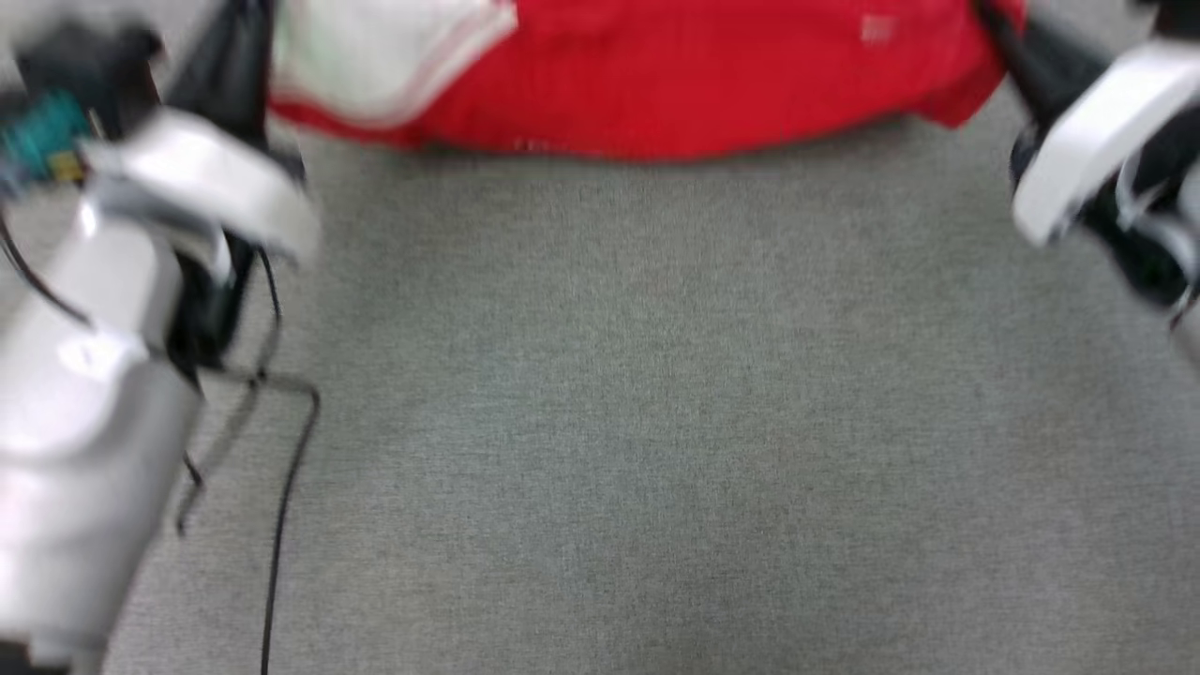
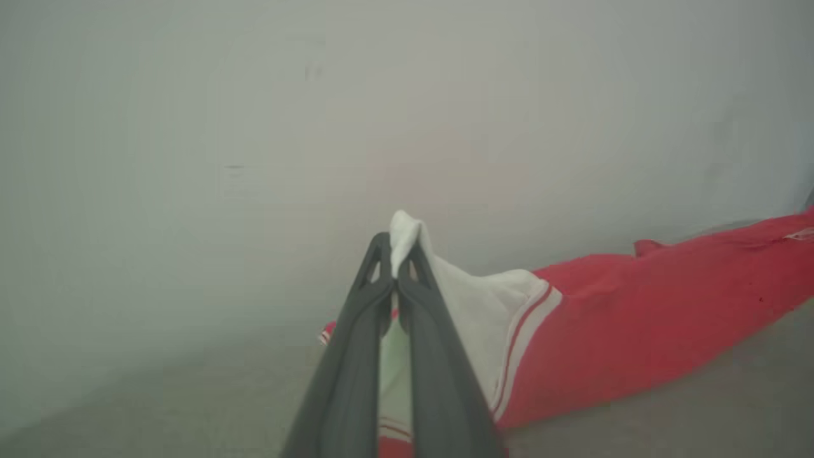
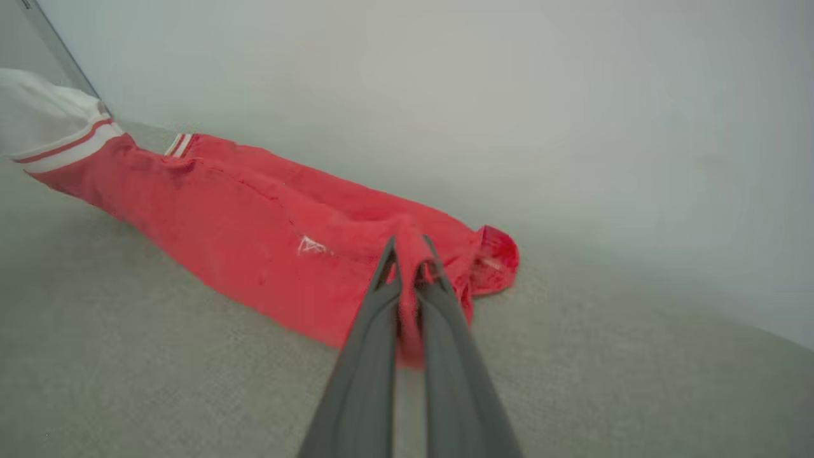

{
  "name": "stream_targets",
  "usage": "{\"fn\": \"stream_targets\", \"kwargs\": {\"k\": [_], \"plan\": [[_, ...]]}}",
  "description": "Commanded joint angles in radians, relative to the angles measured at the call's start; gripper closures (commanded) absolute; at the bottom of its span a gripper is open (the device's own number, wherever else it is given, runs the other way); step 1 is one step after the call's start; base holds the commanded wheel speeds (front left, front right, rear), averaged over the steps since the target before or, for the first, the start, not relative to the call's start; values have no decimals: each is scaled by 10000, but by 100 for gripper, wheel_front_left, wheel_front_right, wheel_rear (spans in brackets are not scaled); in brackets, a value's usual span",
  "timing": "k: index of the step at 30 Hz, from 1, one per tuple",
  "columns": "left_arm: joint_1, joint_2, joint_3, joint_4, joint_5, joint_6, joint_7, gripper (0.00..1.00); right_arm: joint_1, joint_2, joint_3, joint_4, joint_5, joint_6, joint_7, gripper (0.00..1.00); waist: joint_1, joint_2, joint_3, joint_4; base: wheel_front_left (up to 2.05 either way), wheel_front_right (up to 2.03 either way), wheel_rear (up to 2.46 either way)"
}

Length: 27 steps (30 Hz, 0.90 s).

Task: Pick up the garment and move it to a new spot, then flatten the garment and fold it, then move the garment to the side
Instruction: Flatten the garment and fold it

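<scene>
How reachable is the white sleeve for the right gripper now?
Probably not: the right gripper is shut on the red end of the jersey T-shirt; the white sleeve lies at the far end, in the left gripper.

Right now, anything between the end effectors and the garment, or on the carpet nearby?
Nothing visible: left end effector is shut on the garment at its white sleeve, right end effector on red fabric. A black cable runs beside the left arm.
</scene>
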Motion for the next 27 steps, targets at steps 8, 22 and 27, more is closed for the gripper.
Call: {"fn": "stream_targets", "kwargs": {"k": [8,22,27], "plan": [[3791,98,3,-1637,-614,880,-23,100,2336,-649,772,-560,615,-8,-161,100,1,0,-1422,138,0,0,0],[8842,497,-234,-3528,-1825,1893,269,100,5556,-1497,1508,-1455,1027,-8,-372,100,1,0,-3013,276,0,0,0],[10248,466,-416,-3851,-2314,2065,386,100,6493,-1754,1521,-1880,1110,-8,-364,100,1,0,-3515,189,0,0,0]]}}
